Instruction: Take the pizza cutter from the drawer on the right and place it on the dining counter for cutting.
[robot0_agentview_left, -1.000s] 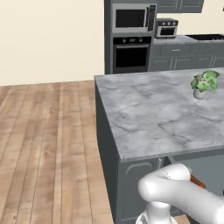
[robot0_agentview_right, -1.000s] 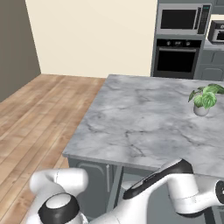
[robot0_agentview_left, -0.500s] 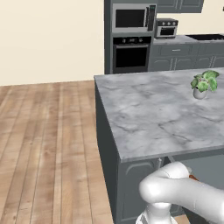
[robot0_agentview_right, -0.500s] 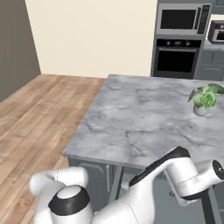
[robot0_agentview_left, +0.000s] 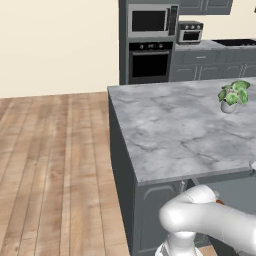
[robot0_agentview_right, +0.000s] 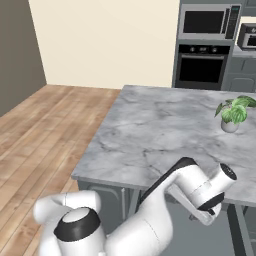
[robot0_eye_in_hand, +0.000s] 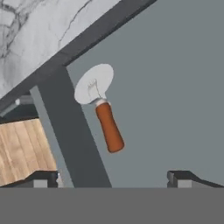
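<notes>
Pizza cutter (robot0_eye_in_hand: 99, 110) lies flat on the grey floor of the open drawer (robot0_eye_in_hand: 175, 87), centre-left of the hand view: round pale blade toward the upper left, orange-brown handle running down and slightly right. It sits close to the drawer's dark side wall, which crosses the frame diagonally on the left; whether blade and wall touch cannot be told. Gripper (robot0_eye_in_hand: 113, 179) at the bottom of the hand view, its two dark fingertips (robot0_eye_in_hand: 43, 178) spread wide apart at the lower left and lower right, nothing between them; the cutter's handle end lies above the gap, apart from both tips. Wood floor shows in the lower left corner of the hand view, marble edge in the upper left. In the right base view the gripper (robot0_agentview_right: 207, 216) hangs in the lower right, under the edge of the marble-topped island (robot0_agentview_right: 150, 135), with the white arm's bend rising above the slab's front edge. In the left base view a speck of orange shows just right of the arm's elbow, lower right. Farther back, a small potted plant (robot0_agentview_left: 232, 95) stands on the island at the right. Beyond it, upper centre, a wall oven (robot0_agentview_left: 148, 62) with a microwave (robot0_agentview_left: 152, 20) above and a toaster oven (robot0_agentview_left: 190, 32) on the back counter.
</notes>
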